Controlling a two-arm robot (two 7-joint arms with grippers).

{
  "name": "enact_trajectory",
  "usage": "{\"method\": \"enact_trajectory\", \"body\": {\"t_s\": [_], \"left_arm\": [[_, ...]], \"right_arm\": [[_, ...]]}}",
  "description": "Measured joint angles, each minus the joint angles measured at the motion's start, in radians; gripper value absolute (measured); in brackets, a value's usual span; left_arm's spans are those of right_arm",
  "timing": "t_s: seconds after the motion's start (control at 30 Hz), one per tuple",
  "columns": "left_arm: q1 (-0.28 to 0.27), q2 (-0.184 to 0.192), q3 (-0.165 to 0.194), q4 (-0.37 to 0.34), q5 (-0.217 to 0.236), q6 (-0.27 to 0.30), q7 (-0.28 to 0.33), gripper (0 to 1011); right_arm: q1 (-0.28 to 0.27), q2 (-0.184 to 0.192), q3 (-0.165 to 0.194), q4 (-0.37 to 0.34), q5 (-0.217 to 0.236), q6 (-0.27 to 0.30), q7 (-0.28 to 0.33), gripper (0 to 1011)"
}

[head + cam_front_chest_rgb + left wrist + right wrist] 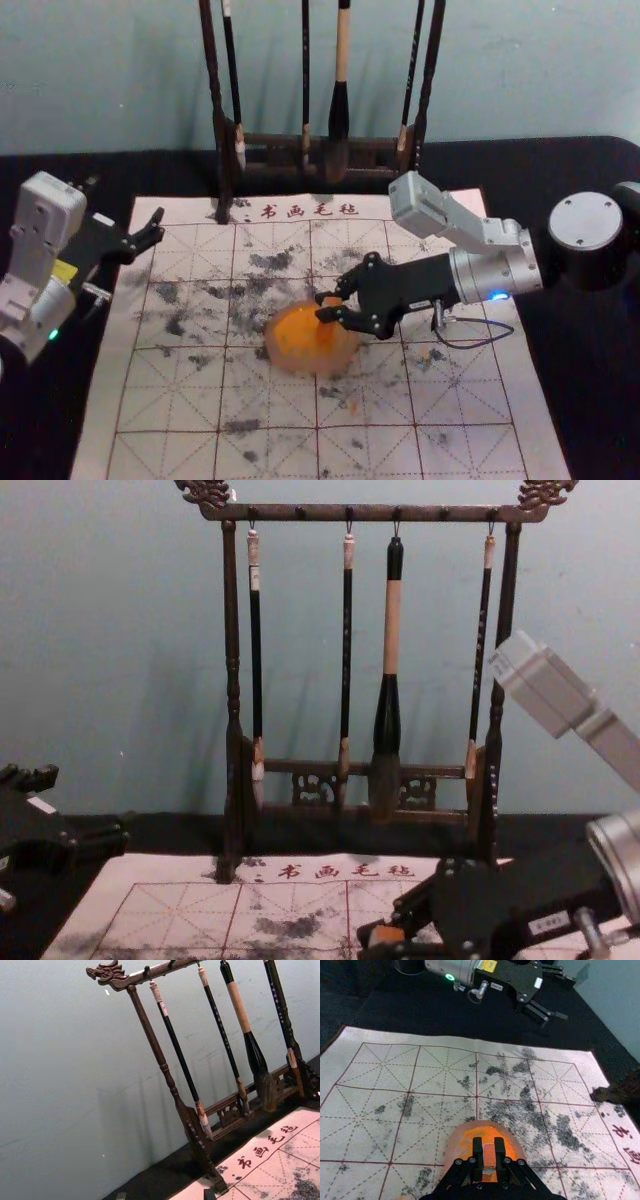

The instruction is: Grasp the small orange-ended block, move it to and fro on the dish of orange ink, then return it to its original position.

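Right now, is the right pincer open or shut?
Shut: the right pincer has a finger against each side of the block, over the dish.

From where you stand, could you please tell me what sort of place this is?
Probably a calligraphy or painting table: a brush stand with hanging brushes, an ink-smudged gridded mat and a dish of orange ink.

Obs.: you face a plain blue-green wall (pixel 120 630), faintly scuffed, soft shadows on it. Before it, your dark table (pixel 170 832) bears a carved wooden rack (pixel 380 513), four brushes (pixel 391 630) hanging.
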State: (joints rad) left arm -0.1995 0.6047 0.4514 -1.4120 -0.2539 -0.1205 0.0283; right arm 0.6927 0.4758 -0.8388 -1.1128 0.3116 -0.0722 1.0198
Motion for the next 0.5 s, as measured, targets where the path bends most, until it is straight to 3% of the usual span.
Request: {"method": "enact_trajectory", "body": {"t_s": [0.5], "left_arm": [[0.0,0.0,0.0,0.0,0.0,0.0,0.0,1001]], "right_arm": [[0.011,-0.024,-0.018,0.014,0.0,-0.005,0.008,136]]}}
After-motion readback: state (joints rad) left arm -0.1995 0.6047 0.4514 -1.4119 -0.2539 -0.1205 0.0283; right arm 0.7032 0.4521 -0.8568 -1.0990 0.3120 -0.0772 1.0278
